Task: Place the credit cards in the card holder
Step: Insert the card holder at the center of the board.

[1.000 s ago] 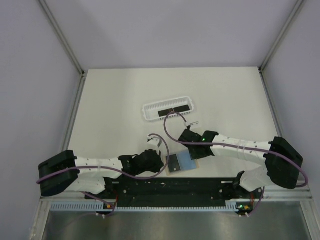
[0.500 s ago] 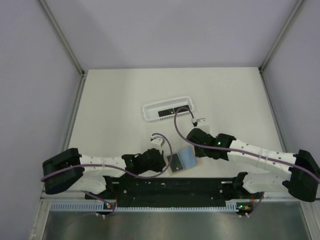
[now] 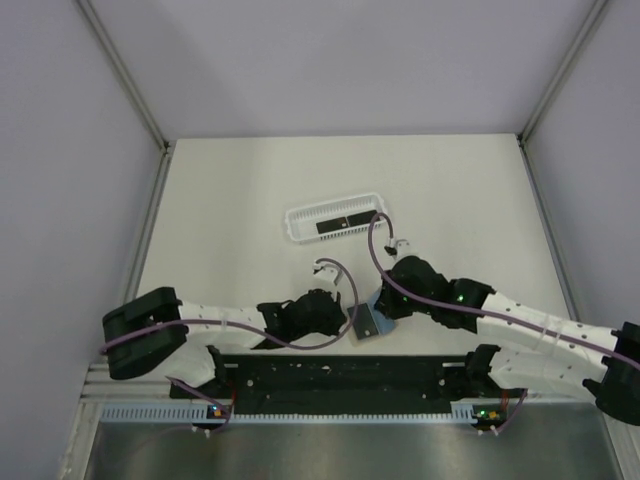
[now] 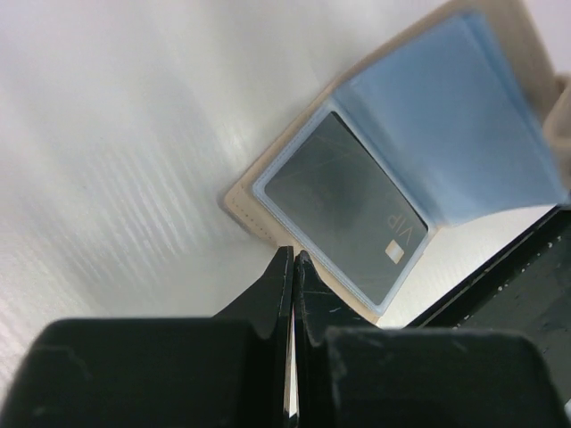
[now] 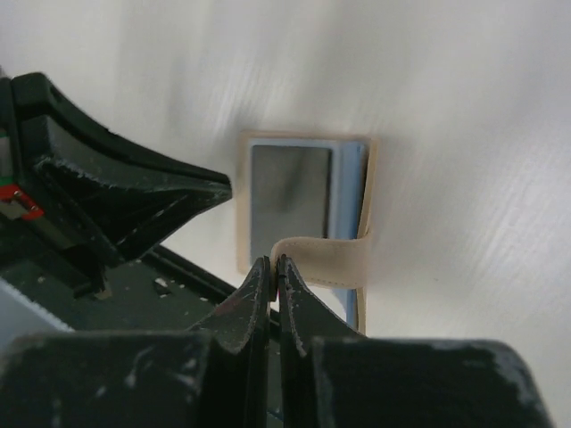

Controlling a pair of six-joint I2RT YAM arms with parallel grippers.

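Observation:
The tan card holder (image 3: pixel 372 321) lies open near the front edge, its blue sleeves (image 4: pixel 446 116) showing. One dark credit card (image 4: pixel 343 218) sits in a sleeve; it also shows in the right wrist view (image 5: pixel 290 192). Another black card (image 3: pixel 340 224) lies in the white basket (image 3: pixel 300 215). My right gripper (image 5: pixel 275 261) is shut on the holder's tan strap (image 5: pixel 335 259) and lifts that flap. My left gripper (image 4: pixel 293 259) is shut and empty, its tips at the holder's tan edge (image 4: pixel 259 212). In the top view the left gripper (image 3: pixel 345 322) is just left of the holder and the right gripper (image 3: pixel 388 308) just right of it.
The black base rail (image 3: pixel 340 375) of the arms runs right below the holder. The white perforated basket stands behind both grippers in mid-table. Purple cables (image 3: pixel 372 240) loop above both wrists. Grey walls enclose the table on three sides.
The right arm has risen, lifting the holder's blue side up. The left gripper has slid right to the holder's edge.

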